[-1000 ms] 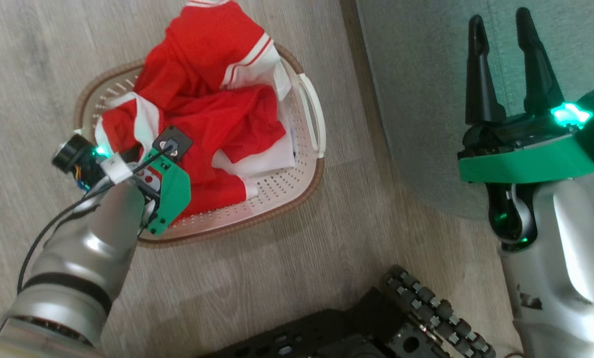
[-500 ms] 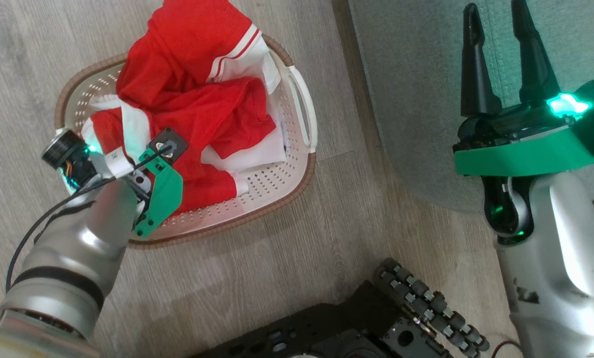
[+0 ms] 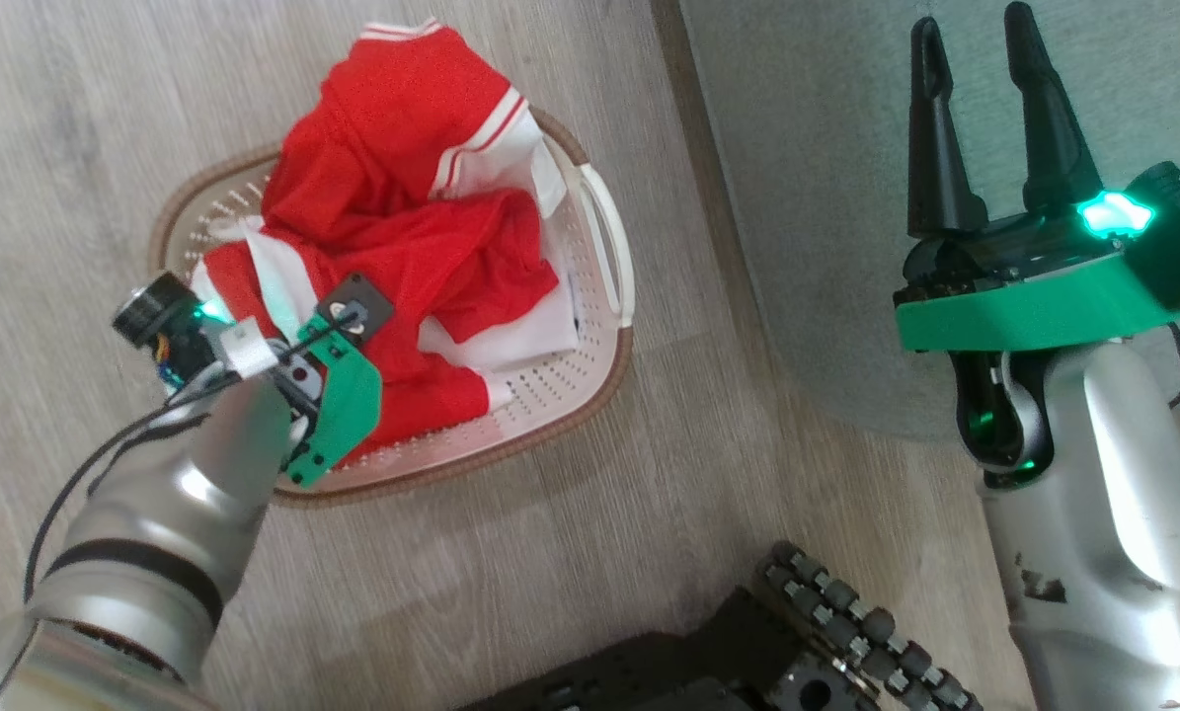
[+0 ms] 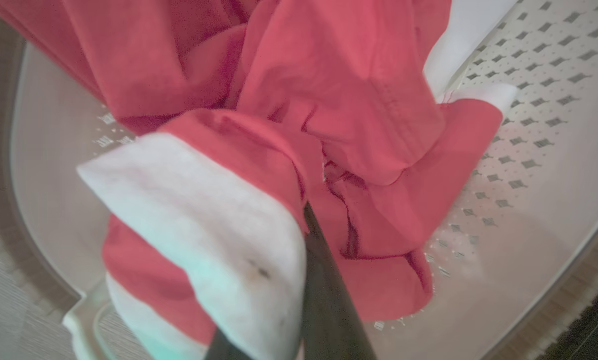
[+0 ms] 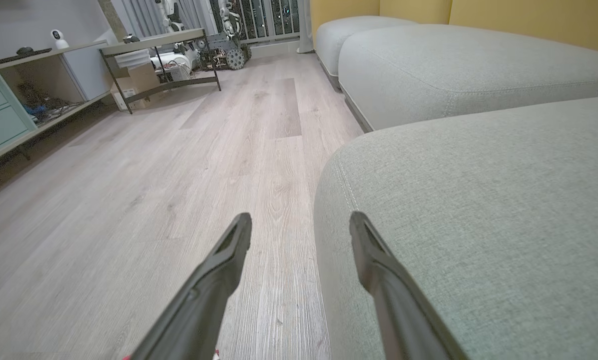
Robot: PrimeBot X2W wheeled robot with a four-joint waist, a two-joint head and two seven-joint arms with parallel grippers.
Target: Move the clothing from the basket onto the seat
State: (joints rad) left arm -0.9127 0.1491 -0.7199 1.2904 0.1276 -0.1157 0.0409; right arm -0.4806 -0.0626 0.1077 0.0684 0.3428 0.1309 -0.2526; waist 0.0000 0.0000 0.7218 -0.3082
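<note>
The red clothing (image 3: pixel 402 197) with white trim lies heaped in the cream basket (image 3: pixel 550 385) on the floor, one part hanging over the far rim. My left arm reaches down into the basket's near-left corner. In the left wrist view my left gripper (image 4: pixel 306 215) is shut on a fold of the clothing (image 4: pixel 339 100). Red and white fabric drapes over its dark fingers (image 4: pixel 329 300) above the perforated basket floor (image 4: pixel 529 150). My right gripper (image 3: pixel 973 20) stands open and empty over the edge of the grey-green seat (image 3: pixel 807 197). The right wrist view shows the right gripper (image 5: pixel 300 219) beside the seat (image 5: pixel 479 200).
The basket stands on a pale wooden floor (image 3: pixel 550 553), left of the seat's edge. My dark wheeled base (image 3: pixel 826 632) is at the bottom. Beyond lie another cushion (image 5: pixel 429 75), a metal-frame table (image 5: pixel 158 60) and a low shelf unit (image 5: pixel 8 115) along the left wall.
My left gripper has closed on the fabric in the basket's near-left corner. The head camera has shifted a little. My right arm has held its place over the seat's edge.
</note>
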